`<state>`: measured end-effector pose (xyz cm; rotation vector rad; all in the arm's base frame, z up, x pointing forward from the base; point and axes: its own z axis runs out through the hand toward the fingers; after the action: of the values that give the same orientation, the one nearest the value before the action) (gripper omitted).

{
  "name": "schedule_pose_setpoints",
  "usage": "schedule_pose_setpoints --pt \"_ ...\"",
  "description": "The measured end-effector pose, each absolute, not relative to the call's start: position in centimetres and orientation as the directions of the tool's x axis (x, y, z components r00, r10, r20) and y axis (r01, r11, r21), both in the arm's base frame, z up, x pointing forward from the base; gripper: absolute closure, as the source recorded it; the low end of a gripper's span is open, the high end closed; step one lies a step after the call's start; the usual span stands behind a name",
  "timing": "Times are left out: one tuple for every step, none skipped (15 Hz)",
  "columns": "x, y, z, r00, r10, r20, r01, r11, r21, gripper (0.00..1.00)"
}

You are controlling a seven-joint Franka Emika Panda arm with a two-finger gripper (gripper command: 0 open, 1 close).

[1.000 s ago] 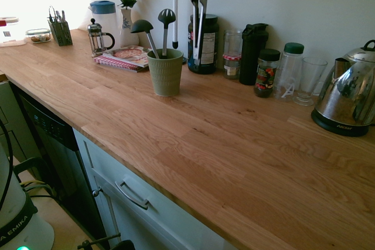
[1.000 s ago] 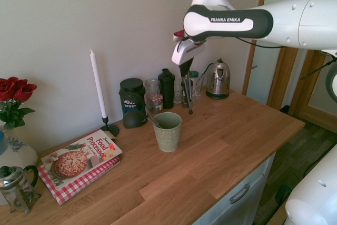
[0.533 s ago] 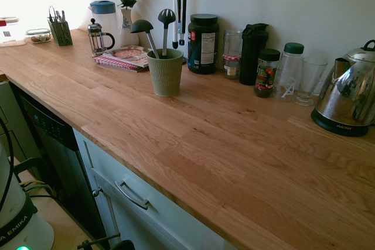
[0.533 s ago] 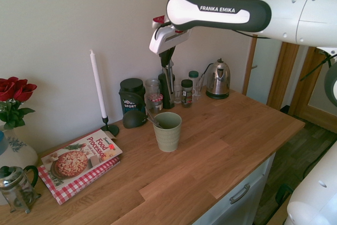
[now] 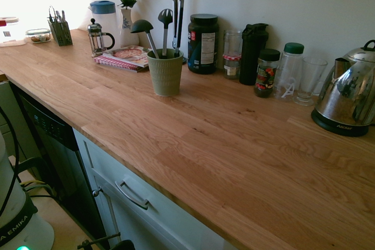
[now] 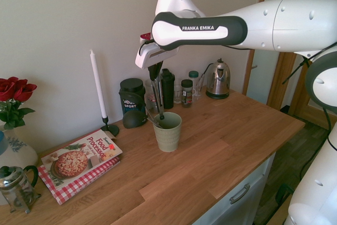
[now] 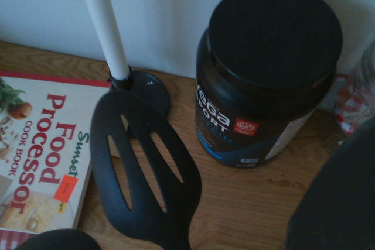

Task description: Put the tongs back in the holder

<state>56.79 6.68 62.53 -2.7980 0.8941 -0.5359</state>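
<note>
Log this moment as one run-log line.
gripper: shut on long grey metal tongs with black tips | tongs: hanging upright, handle end at rim of sage-green ribbed holder | not released

The holder (image 6: 168, 130) stands on the counter (image 6: 221, 146) in front of a row of things along the wall, with the ladle (image 5: 142, 27) and slotted spoon (image 5: 166, 18) standing in it. The tongs (image 6: 157, 96) hang above it from the gripper (image 6: 155, 72), their handle end down at its rim. Behind the holder sit the tub (image 6: 131, 96) and the candle (image 6: 98, 86), the cookbook (image 6: 80, 160) lies off to the candle's side, and the kettle (image 6: 219, 79) stands at the row's far end.
</note>
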Motion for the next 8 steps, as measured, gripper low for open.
schedule_pose_setpoints --pt "57.0 6.5 62.2 0.750 -0.591 0.297 -0.529 -0.806 -0.265 1.00" --pt "57.1 6.3 62.0 0.746 -0.595 0.300 -0.529 -0.802 -0.277 1.00" --pt "57.2 6.2 61.8 0.744 -0.599 0.297 -0.530 -0.799 -0.283 1.00" --pt "57.2 6.2 61.2 0.745 -0.601 0.291 -0.532 -0.797 -0.284 1.00" --pt "57.2 6.1 60.7 0.744 -0.600 0.295 -0.530 -0.798 -0.287 1.00" --pt "57.1 6.1 60.7 0.742 -0.600 0.299 -0.529 -0.798 -0.289 1.00" --pt "56.9 6.1 60.7 0.742 -0.600 0.299 -0.529 -0.798 -0.289 1.00" --pt "56.7 6.0 60.8 0.742 -0.600 0.299 -0.530 -0.798 -0.288 1.00"
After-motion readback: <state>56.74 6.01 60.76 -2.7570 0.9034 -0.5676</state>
